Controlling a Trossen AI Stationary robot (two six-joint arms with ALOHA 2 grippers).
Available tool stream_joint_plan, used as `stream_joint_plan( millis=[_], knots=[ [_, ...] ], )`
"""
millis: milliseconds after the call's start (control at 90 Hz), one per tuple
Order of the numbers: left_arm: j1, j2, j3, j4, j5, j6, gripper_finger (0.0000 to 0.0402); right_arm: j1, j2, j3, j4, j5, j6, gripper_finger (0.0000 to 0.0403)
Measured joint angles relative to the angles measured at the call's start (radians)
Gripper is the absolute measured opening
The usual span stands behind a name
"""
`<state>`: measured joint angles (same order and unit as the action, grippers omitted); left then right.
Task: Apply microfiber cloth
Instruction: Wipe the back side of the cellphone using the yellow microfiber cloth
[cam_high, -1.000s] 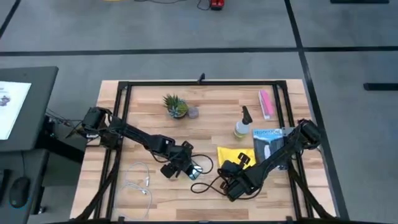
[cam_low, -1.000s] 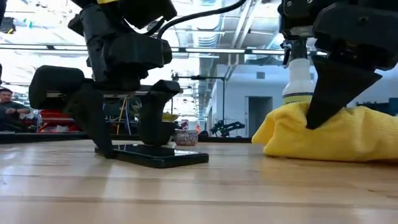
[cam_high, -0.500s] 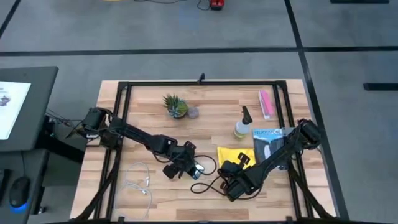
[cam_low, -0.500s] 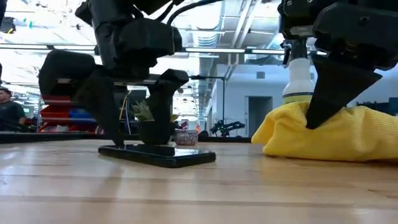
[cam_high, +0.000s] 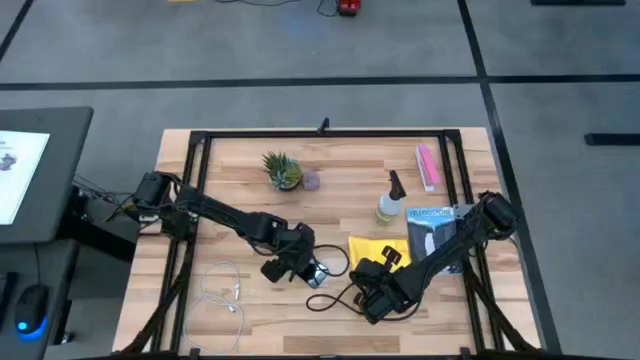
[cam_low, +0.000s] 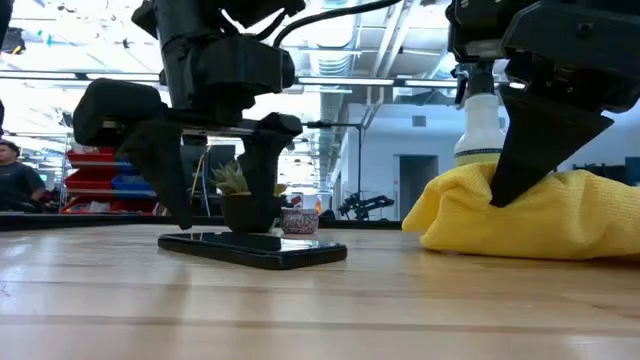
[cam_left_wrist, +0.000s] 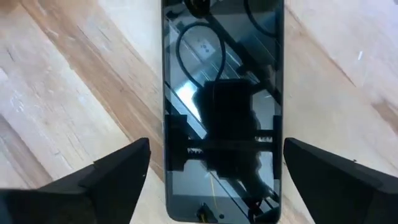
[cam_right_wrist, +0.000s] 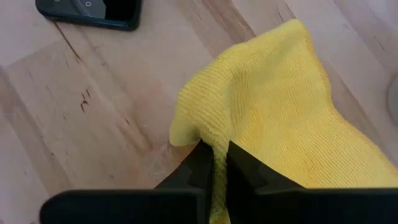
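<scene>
A black smartphone (cam_left_wrist: 221, 93) lies flat on the wooden table, screen up, near the front middle (cam_high: 316, 278). My left gripper (cam_left_wrist: 216, 165) is open above it, one finger on each long side (cam_low: 215, 215). The bright yellow microfiber cloth (cam_right_wrist: 280, 106) lies bunched on the table to the phone's right (cam_high: 372, 246). My right gripper (cam_right_wrist: 214, 150) is shut on it and points down into it (cam_low: 505, 195). My left gripper straddles the smartphone across its width, fingers pointing down. I cannot tell whether either finger (cam_left_wrist: 118, 177) touches the phone's long edges. My right gripper pinches a raised fold at the cloth's edge nearest the phone (cam_right_wrist: 198, 132) between its two fingers (cam_right_wrist: 244, 169), from above. The rest of the cloth lies slack on the table.
A spray bottle (cam_high: 388, 204) stands just behind the cloth, a blue-and-white packet (cam_high: 430, 228) to its right, a pink packet (cam_high: 428, 165) farther back. A small potted plant (cam_high: 282, 170) is at the far middle. A white cable (cam_high: 222, 290) lies front left.
My left gripper has shifted a little toward the table's right over the smartphone, and the phone has slid slightly the same way, staying flat on the table. My right gripper and the cloth have kept still.
</scene>
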<state>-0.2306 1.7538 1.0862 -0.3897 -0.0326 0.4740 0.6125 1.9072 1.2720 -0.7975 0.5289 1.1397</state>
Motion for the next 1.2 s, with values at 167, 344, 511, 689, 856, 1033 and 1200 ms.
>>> stream_joint_plan(
  millis=[167, 344, 511, 689, 856, 1033, 1200],
  knots=[
    [0.000, 0.000, -0.023, 0.011, 0.002, -0.015, 0.0349, 0.000, 0.000, 0.000, 0.002, 0.000, 0.000, 0.0013],
    [0.010, 0.000, -0.049, 0.060, -0.003, -0.055, 0.0349, 0.000, 0.000, 0.000, 0.009, 0.000, 0.000, 0.0013],
    [0.030, 0.016, -0.049, 0.063, -0.006, -0.070, 0.0349, 0.000, 0.000, 0.000, 0.013, 0.000, 0.000, 0.0013],
    [0.035, 0.064, -0.045, 0.074, 0.003, -0.062, 0.0349, 0.003, 0.000, 0.000, 0.022, 0.000, 0.001, 0.0013],
    [0.036, 0.089, -0.045, 0.067, 0.003, -0.053, 0.0349, 0.003, 0.000, 0.000, 0.028, 0.000, 0.000, 0.0013],
    [0.043, 0.107, -0.045, 0.039, 0.010, -0.068, 0.0349, 0.003, 0.000, 0.000, 0.039, 0.000, -0.016, 0.0013],
    [0.044, 0.101, -0.040, 0.037, -0.015, -0.082, 0.0349, 0.003, 0.000, 0.000, 0.052, 0.000, -0.023, 0.0013]
  ],
)
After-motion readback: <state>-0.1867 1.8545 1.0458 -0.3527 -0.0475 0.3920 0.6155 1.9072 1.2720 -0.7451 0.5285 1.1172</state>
